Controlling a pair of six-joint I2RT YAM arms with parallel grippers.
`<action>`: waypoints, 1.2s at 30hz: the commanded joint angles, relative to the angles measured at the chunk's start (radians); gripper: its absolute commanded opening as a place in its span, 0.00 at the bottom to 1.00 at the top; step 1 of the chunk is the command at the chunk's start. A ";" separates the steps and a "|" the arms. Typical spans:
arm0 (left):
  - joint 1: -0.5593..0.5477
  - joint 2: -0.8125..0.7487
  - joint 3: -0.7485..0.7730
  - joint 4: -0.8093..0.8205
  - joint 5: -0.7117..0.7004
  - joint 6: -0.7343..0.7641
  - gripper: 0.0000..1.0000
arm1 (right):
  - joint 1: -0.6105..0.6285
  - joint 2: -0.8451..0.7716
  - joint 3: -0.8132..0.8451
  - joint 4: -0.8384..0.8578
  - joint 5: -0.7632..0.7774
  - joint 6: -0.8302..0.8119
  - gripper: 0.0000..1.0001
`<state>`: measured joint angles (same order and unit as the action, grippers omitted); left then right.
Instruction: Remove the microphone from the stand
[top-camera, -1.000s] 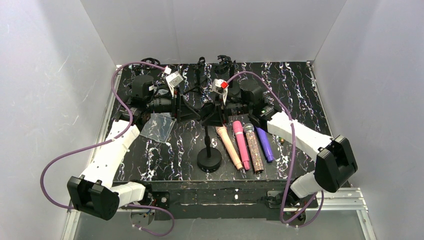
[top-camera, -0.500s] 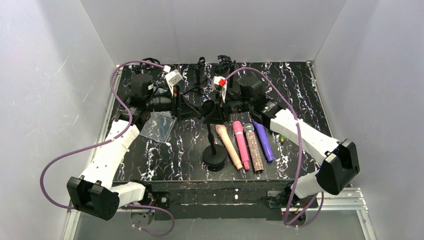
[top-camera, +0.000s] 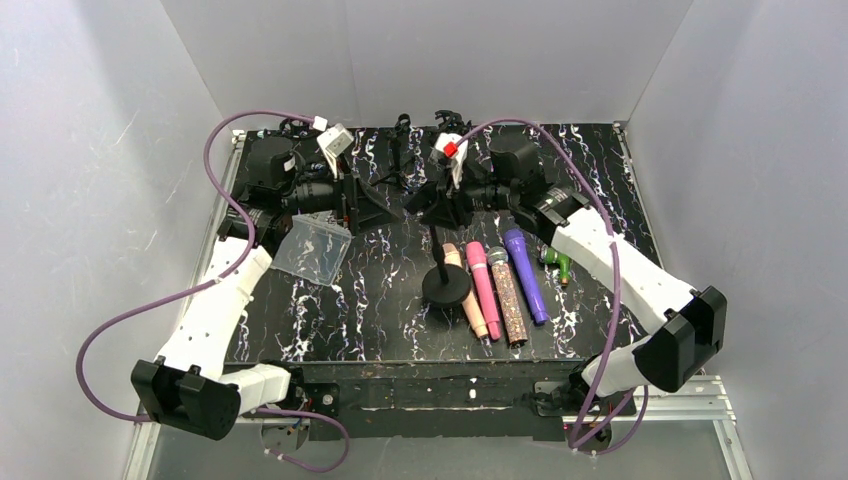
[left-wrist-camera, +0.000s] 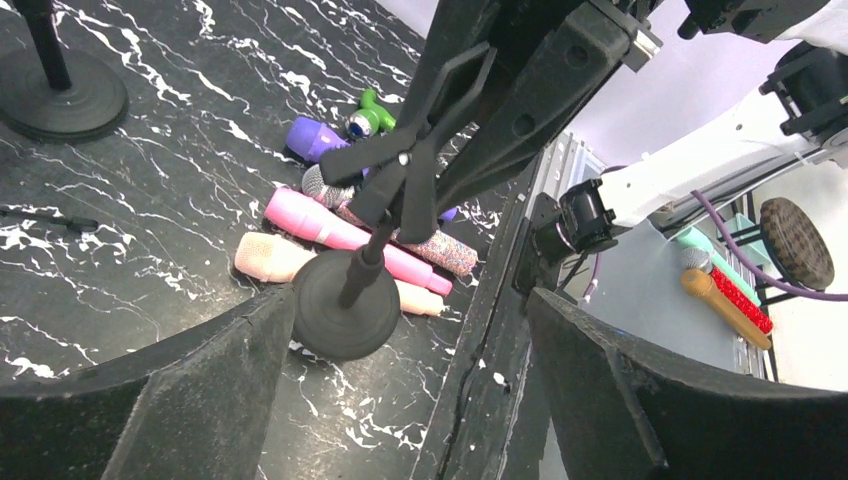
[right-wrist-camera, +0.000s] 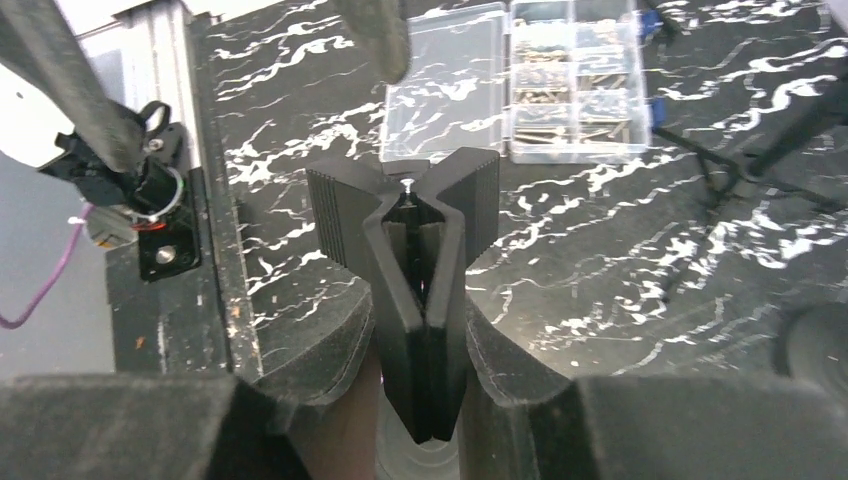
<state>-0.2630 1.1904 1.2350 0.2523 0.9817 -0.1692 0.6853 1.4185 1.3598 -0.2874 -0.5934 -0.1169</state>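
The black microphone stand (top-camera: 446, 285) has a round base and a thin pole that leans. My right gripper (top-camera: 440, 205) is shut on the stand's black clip (right-wrist-camera: 420, 260), which is pinched between its fingers (right-wrist-camera: 330, 350). The clip (left-wrist-camera: 410, 170) holds no microphone. The base (left-wrist-camera: 345, 320) overlaps the peach microphone (top-camera: 468, 300). Beside it lie a pink microphone (top-camera: 483, 280), a glitter microphone (top-camera: 508, 295) and a purple microphone (top-camera: 525, 272). My left gripper (top-camera: 365, 205) is open and empty, left of the clip and apart from it.
A clear plastic box lid lies under the left arm. A small green item (top-camera: 555, 262) lies right of the purple microphone. Other black stands (top-camera: 447, 122) stand at the back edge. A clear box of screws (right-wrist-camera: 520, 80) shows in the right wrist view.
My right gripper moved back and to the right with the clip, dragging the stand's base right onto the peach microphone. My left gripper drew back to the left, away from the clip.
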 joint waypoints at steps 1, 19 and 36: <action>0.011 -0.008 0.064 0.013 0.041 -0.005 0.88 | -0.042 -0.052 0.140 -0.034 0.077 -0.052 0.01; 0.015 -0.007 0.045 0.004 0.057 -0.003 0.91 | -0.420 0.101 0.470 0.033 0.225 -0.031 0.01; 0.016 0.000 0.059 -0.453 -0.133 0.261 0.98 | -0.557 0.441 0.751 0.110 0.281 0.051 0.01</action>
<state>-0.2508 1.2068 1.2743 -0.0608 0.8803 0.0093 0.1383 1.8557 1.9980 -0.3241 -0.3157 -0.0963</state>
